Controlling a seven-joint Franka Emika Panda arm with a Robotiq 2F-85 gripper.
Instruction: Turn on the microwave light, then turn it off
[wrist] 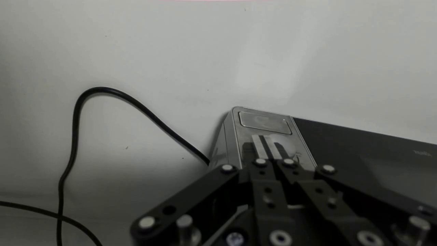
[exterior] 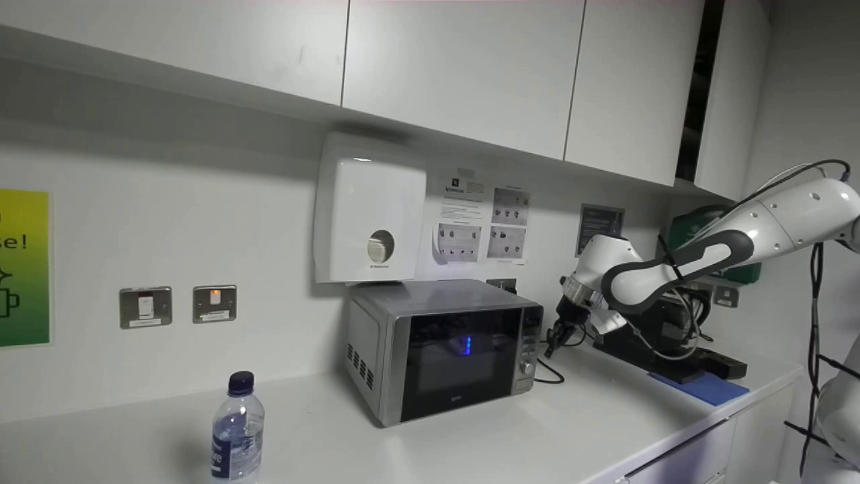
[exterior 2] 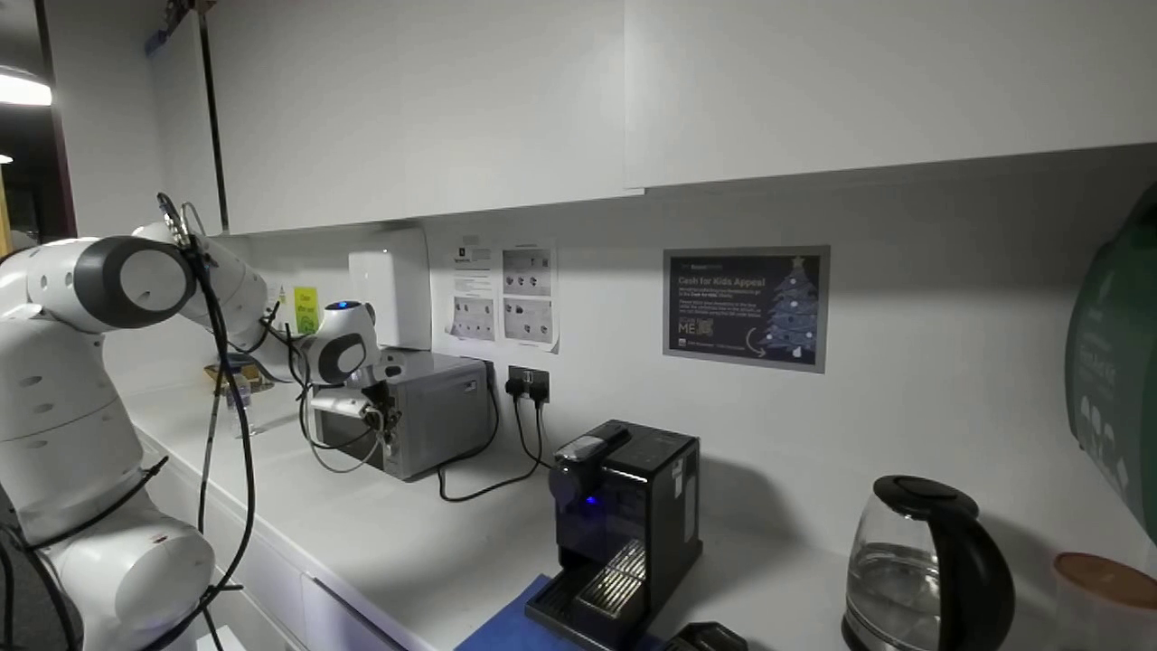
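The microwave (exterior: 447,356) is silver and black, the poster (exterior: 25,269) yellow shading into green.

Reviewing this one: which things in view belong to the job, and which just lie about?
Part of the job:
silver-grey, dark-windowed box microwave
black two-finger gripper, shut

Just lying about:
navy-capped clear plastic bottle
black boxy coffee machine
flat blue mat partly beneath it
black-handled clear glass kettle

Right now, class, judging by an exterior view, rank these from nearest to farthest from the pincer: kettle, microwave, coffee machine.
1. Microwave: leftmost of the three in an exterior view.
2. Coffee machine: farther right, just past mid-picture.
3. Kettle: far right, beyond both others.
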